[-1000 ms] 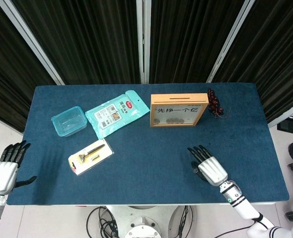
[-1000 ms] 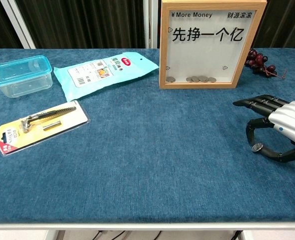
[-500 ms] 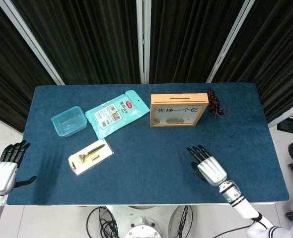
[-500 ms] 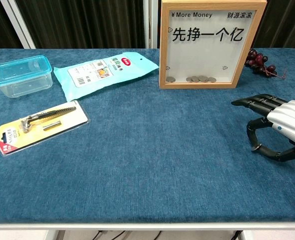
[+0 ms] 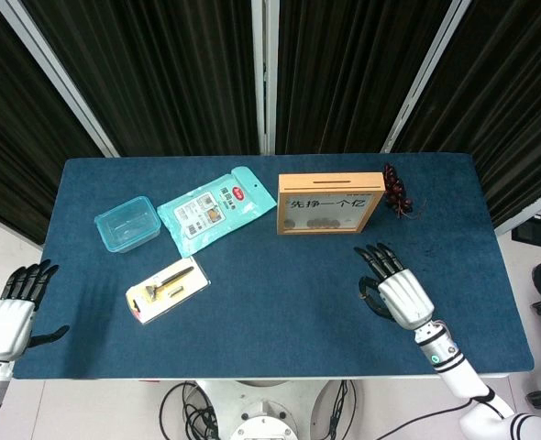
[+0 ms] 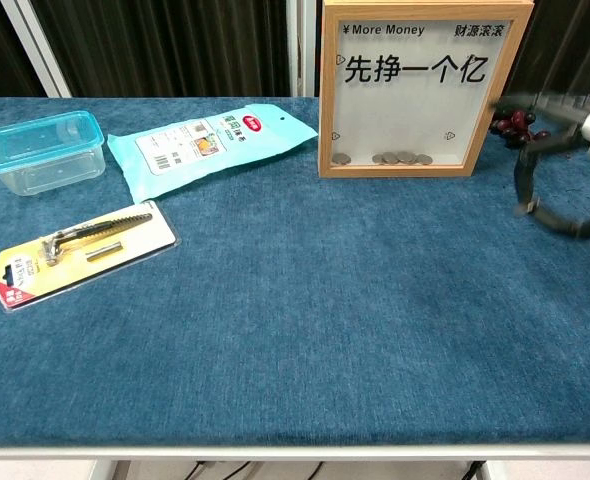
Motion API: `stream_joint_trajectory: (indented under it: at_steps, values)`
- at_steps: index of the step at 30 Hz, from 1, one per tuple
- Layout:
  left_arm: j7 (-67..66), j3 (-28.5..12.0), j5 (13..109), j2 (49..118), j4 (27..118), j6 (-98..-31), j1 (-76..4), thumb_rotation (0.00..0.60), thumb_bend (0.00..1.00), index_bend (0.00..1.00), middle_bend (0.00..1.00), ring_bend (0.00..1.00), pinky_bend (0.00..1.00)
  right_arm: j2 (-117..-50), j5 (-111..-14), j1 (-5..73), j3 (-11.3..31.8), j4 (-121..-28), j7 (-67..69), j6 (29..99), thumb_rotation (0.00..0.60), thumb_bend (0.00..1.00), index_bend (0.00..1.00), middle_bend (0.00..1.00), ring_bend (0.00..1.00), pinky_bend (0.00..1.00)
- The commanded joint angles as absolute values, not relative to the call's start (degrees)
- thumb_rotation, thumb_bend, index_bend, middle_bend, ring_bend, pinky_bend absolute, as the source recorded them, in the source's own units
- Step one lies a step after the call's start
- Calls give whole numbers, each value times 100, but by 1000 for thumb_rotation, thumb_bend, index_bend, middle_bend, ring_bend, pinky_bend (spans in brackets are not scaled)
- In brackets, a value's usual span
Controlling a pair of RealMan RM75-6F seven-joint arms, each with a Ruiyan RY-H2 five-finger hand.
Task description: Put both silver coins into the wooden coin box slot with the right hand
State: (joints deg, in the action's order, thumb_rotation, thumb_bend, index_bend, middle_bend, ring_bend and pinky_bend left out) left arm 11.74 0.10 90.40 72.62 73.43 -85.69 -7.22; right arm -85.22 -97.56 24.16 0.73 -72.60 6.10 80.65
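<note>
The wooden coin box [image 5: 330,203] [image 6: 425,12] stands upright at the back middle, with several silver coins [image 6: 400,158] lying behind its clear front. Its slot [image 5: 331,175] runs along the top edge. My right hand [image 5: 394,289] [image 6: 565,170] hangs above the cloth to the right of the box, blurred in the chest view. Thumb and one finger meet in a pinch; the coin seen there earlier is still held between them. No loose coin shows on the cloth. My left hand [image 5: 9,312] hangs off the table's left edge, fingers spread, holding nothing.
A bunch of dark grapes [image 5: 397,191] [image 6: 520,120] lies right of the box, close to my right hand. A teal wipes pack [image 5: 215,209], a clear blue-lidded tub [image 5: 127,223] and a carded razor [image 5: 168,288] sit on the left half of the blue table [image 5: 270,312].
My right hand has lifted off the cloth and moved back toward the box, keeping its pinch. The coin seen at its thumb tip a second ago no longer lies on the table.
</note>
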Motion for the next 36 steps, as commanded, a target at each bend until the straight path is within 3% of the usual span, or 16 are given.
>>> stream_joint_trajectory:
  at_steps: [1,8,17,26,30,36]
  values:
    - [1129,18,9050,7248,7393,-8571,-720,600,1,0,0,0,0,-7550,-9558,2645,814,-8636,546,8399,600,376,785,72,0,0]
    - [962,57,9138,7214,7551,-8585,-734,600,1,0,0,0,0,-6811,-8144,3229,1947,-9898,180,7505,600,376,802,72,0,0]
    - [864,63,9120,7154,7768,-8522,-753,600,1,0,0,0,0,-6956,-5376,4273,2826,-10122,-1078,6247,600,383,804,50,0,0]
    - [836,52,9123,7073,7871,-8519,-769,600,1,0,0,0,0,-7178,-2825,5289,3085,-9941,-2449,6052,600,386,803,43,0,0]
    - [905,59,9086,7053,7896,-8499,-753,600,1,0,0,0,0,-7128,-1650,5718,3114,-9873,-2992,6003,600,442,803,41,0,0]
    - [984,70,9079,7015,7902,-8493,-741,600,1,0,0,0,0,-7111,-1013,6067,3000,-9636,-3339,5922,600,451,805,37,0,0]
